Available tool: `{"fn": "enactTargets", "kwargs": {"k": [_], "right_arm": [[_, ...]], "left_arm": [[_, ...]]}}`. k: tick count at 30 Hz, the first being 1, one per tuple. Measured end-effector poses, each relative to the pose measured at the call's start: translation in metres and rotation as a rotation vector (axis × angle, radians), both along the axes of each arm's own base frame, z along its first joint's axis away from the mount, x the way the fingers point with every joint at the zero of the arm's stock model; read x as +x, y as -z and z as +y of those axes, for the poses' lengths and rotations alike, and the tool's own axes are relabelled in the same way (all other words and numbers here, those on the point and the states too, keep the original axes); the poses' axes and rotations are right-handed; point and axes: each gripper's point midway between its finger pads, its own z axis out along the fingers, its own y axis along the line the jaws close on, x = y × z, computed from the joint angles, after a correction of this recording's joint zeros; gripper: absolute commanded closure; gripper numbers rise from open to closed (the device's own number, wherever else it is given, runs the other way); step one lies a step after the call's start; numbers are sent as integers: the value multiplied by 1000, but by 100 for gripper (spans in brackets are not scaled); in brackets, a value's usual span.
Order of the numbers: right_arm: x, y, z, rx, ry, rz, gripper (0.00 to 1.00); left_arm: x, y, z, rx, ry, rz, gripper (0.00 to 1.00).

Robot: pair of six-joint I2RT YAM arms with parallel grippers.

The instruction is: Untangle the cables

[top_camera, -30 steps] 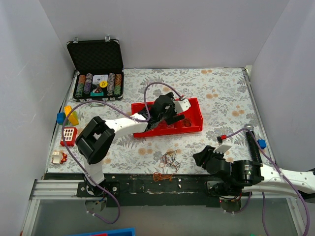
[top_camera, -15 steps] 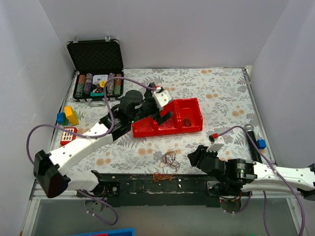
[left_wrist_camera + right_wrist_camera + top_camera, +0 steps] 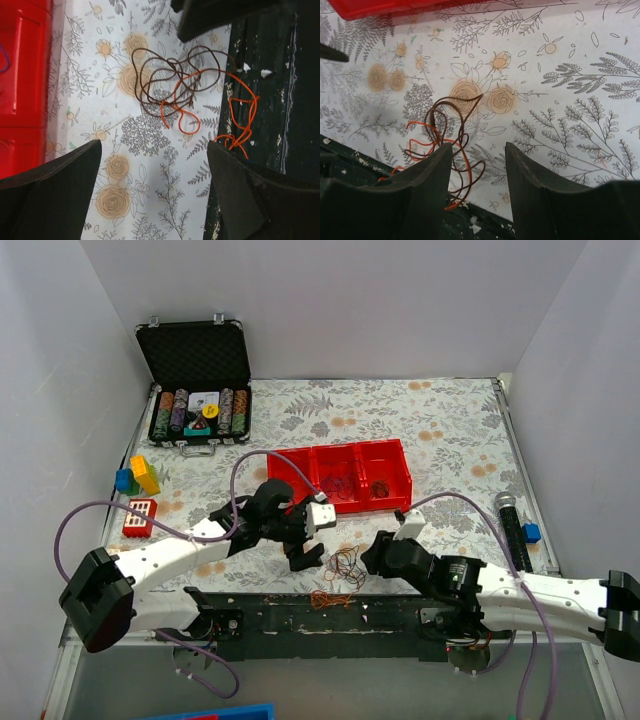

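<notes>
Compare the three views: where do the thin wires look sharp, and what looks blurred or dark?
Left wrist: wires crisp, left end effector fingers dark, soft-edged. Right wrist: wires sharp, right end effector fingers blurred. Top external: even light, wires tiny but distinct.

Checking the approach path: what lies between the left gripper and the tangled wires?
Only bare floral tablecloth separates the left gripper from the wires, seen in the left wrist view.

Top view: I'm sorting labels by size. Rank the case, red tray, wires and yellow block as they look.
1. Case, lid open.
2. Red tray, somewhat smaller.
3. Wires, judged by their spread.
4. Yellow block, smallest.
</notes>
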Motion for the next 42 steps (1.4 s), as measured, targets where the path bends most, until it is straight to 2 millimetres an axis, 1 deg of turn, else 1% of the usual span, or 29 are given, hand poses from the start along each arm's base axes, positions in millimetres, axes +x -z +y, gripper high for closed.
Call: {"fn": "enactTargets", "kwargs": {"k": [3, 6, 11, 14, 16, 17, 18, 19, 20, 21, 23, 25, 26, 29, 30, 31, 32, 34, 35, 37, 39, 41, 42], "right_arm": [[7, 15, 2, -13, -24, 38, 47], [4, 25, 11, -31, -94, 65, 47], [-6, 29, 29, -27, -227, 79, 48], [-8, 31, 34, -26, -259, 81, 51], [-8, 35, 35, -36, -271, 87, 56], [-9, 38, 35, -47, -276, 92, 60], [-9, 41, 34, -57, -281, 95, 68], [-9, 44, 34, -69, -282, 100, 73], [-9, 48, 33, -82, -284, 106, 81], [-9, 51, 32, -93, -283, 111, 87], [-8, 50, 33, -98, -287, 109, 98], [-8, 46, 34, -96, -288, 105, 99], [-7, 42, 34, -88, -288, 99, 99], [-5, 18, 34, -30, -282, 50, 99], [-4, 9, 34, -5, -279, 31, 99], [-3, -1, 34, 21, -275, 10, 99], [-2, -9, 33, 40, -270, -6, 99], [-3, -21, 30, 67, -265, -27, 99], [-3, -25, 28, 77, -265, -33, 99], [-5, -30, 24, 86, -263, -40, 99], [-6, -33, 20, 91, -263, -44, 99], [-8, -37, 16, 93, -262, -45, 99], [-9, -39, 15, 96, -262, -47, 99]], "left_arm": [[-8, 9, 7, 10, 24, -3, 14], [-16, 11, 11, 4, 51, -13, 15], [-28, 1, 9, -36, 116, -48, 10], [-38, -4, 7, -59, 177, -76, 9], [-48, -1, 7, -58, 230, -88, 9], [-53, 2, 6, -54, 260, -93, 10], [-59, 5, 7, -46, 290, -96, 11], [-65, 9, 7, -37, 322, -99, 13], [-70, 13, 8, -30, 352, -107, 16], [-75, 17, 8, -21, 378, -110, 21], [-83, 26, 10, -2, 423, -114, 30], [-88, 34, 11, 12, 454, -121, 35], [-90, 39, 12, 19, 468, -124, 40], [-94, 50, 12, 29, 494, -145, 56], [-93, 52, 11, 26, 495, -157, 63], [-93, 55, 10, 24, 495, -164, 73], [-93, 57, 8, 21, 494, -174, 80], [-90, 58, 3, 8, 478, -199, 95], [-87, 57, -1, -4, 462, -214, 100], [-79, 53, -8, -29, 420, -241, 100], [-67, 46, -16, -59, 356, -279, 99], [-54, 40, -22, -82, 276, -311, 65], [-46, 36, -24, -93, 231, -325, 53]]}}
